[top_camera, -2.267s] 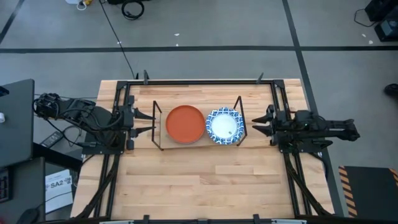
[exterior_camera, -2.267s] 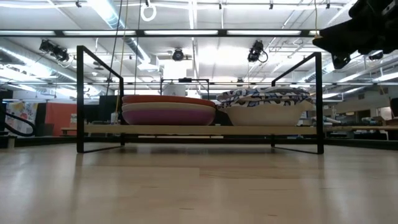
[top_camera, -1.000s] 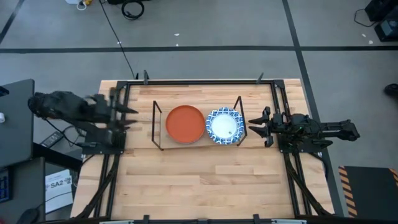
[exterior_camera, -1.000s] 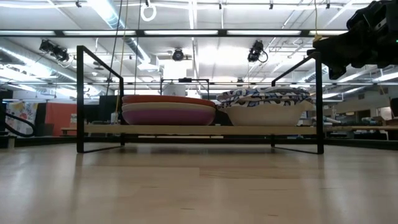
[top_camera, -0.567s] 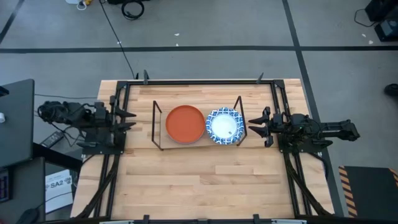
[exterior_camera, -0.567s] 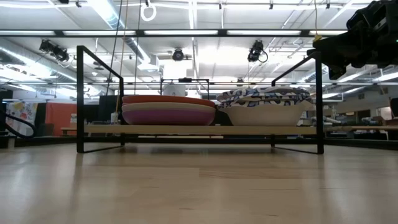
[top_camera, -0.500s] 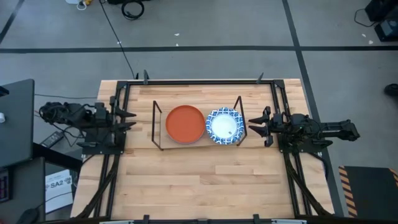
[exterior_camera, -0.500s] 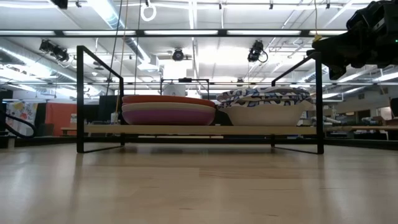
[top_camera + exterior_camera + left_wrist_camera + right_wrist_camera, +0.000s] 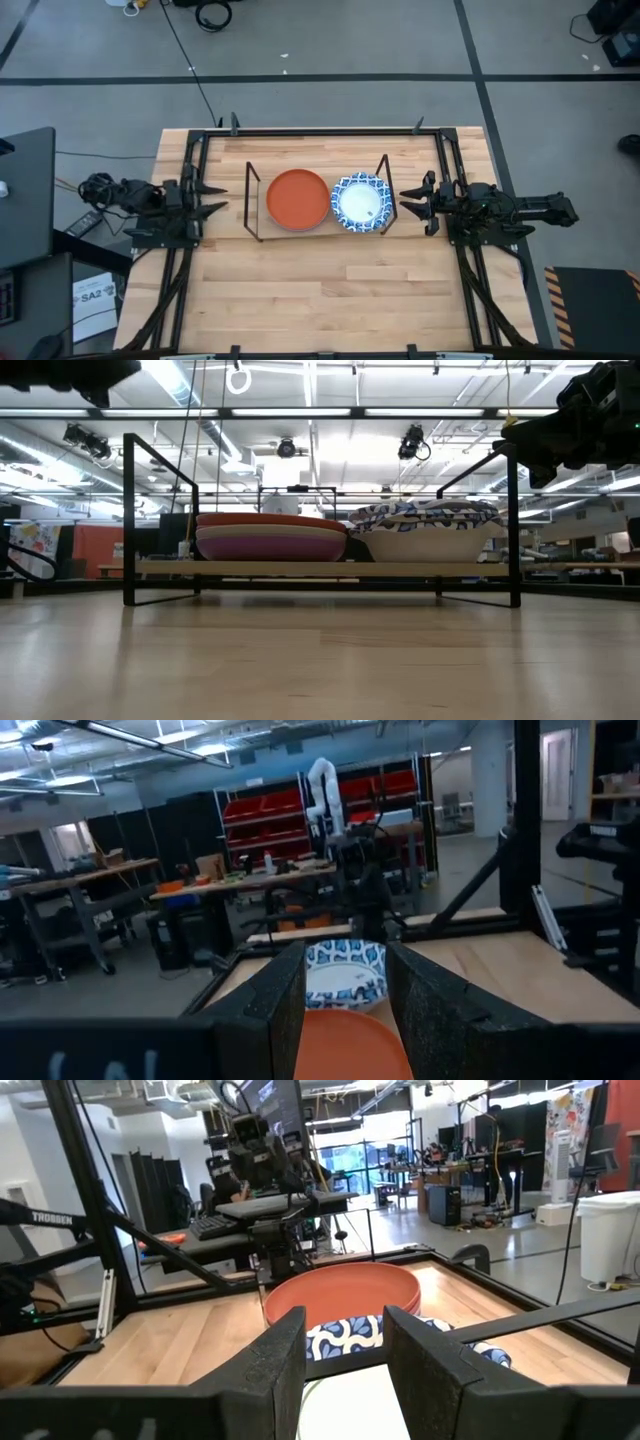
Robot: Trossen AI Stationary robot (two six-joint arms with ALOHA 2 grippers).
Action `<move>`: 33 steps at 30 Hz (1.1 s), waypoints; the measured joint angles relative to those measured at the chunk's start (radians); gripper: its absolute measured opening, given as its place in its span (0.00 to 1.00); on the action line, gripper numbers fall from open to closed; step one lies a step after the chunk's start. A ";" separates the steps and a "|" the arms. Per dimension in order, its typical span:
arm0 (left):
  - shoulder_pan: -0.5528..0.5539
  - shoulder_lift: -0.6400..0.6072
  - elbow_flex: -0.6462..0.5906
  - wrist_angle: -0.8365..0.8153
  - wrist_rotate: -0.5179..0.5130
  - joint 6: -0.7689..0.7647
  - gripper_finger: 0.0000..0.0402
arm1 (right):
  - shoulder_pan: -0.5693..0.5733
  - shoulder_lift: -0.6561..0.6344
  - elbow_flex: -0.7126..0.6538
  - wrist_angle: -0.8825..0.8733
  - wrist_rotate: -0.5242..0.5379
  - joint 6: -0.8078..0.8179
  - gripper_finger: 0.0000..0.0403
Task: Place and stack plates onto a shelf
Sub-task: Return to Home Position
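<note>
All the plates are on the shelf (image 9: 249,205), which sits in the middle of the worktop (image 9: 330,290). There are two piles. The orange plate (image 9: 298,199) tops the one nearer the left arm (image 9: 150,197). From the low view, a pink plate (image 9: 270,543) lies under it. The blue plate (image 9: 361,203) tops the pile nearer the right arm (image 9: 500,208). No plate lies loose on the worktop, so the job looks about done. What is left is for the arms to go home.

The left jaws are open and hold nothing. They sit at the left edge of the worktop, well apart from the shelf, and point at it. The right jaws are open and empty too. They are near the shelf's right end, so this arm needs more care.

To do this step well, each arm should pull straight back, away from the shelf. It should not swing sideways or dip down. A bump on the thin black rods could shake the piles, I think.

The black frame (image 9: 320,131) runs around the worktop, close by both arms. Some cables (image 9: 95,187) hang off behind the left arm and could snag.
</note>
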 joint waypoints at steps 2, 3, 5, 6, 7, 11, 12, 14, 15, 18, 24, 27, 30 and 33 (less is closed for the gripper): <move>0.003 -0.021 -0.039 0.029 -0.006 0.000 0.36 | 0.000 0.000 0.000 0.000 0.000 0.000 0.35; 0.009 -0.020 -0.056 0.052 -0.016 0.001 0.36 | 0.000 0.000 0.000 0.000 0.000 0.000 0.35; 0.025 -0.018 -0.085 0.056 -0.030 0.000 0.36 | 0.000 0.000 0.000 0.000 0.000 0.000 0.35; 0.035 -0.016 -0.100 0.068 -0.030 0.000 0.36 | 0.000 0.000 0.000 0.000 0.001 0.000 0.35; 0.048 -0.018 -0.120 0.087 -0.030 0.000 0.36 | 0.000 0.000 0.000 0.001 0.000 0.000 0.35; 0.106 -0.019 -0.180 0.166 -0.025 0.001 0.36 | 0.000 0.000 0.000 0.002 0.000 0.000 0.35; 0.124 -0.019 -0.192 0.181 -0.015 0.001 0.36 | 0.000 0.000 0.000 0.003 0.000 0.000 0.35; 0.159 -0.019 -0.212 0.192 0.030 -0.003 0.36 | 0.000 0.000 0.000 0.003 0.000 0.000 0.35; 0.176 -0.018 -0.218 0.197 0.058 -0.005 0.36 | 0.000 0.000 0.000 0.002 0.000 0.000 0.35; 0.229 -0.018 -0.228 0.208 0.126 -0.027 0.36 | 0.000 0.000 0.000 0.002 0.000 0.000 0.35; 0.316 -0.018 -0.230 0.188 0.249 -0.047 0.36 | 0.000 0.000 0.000 0.002 0.000 0.001 0.35; 0.349 -0.018 -0.230 0.165 0.309 -0.080 0.36 | 0.000 0.000 0.000 0.002 0.000 0.001 0.35; 0.375 -0.018 -0.252 0.164 0.323 -0.106 0.36 | 0.000 0.000 0.000 0.002 0.000 0.001 0.35; 0.394 -0.018 -0.307 0.208 0.325 -0.132 0.36 | 0.000 0.000 0.000 0.002 0.000 0.001 0.35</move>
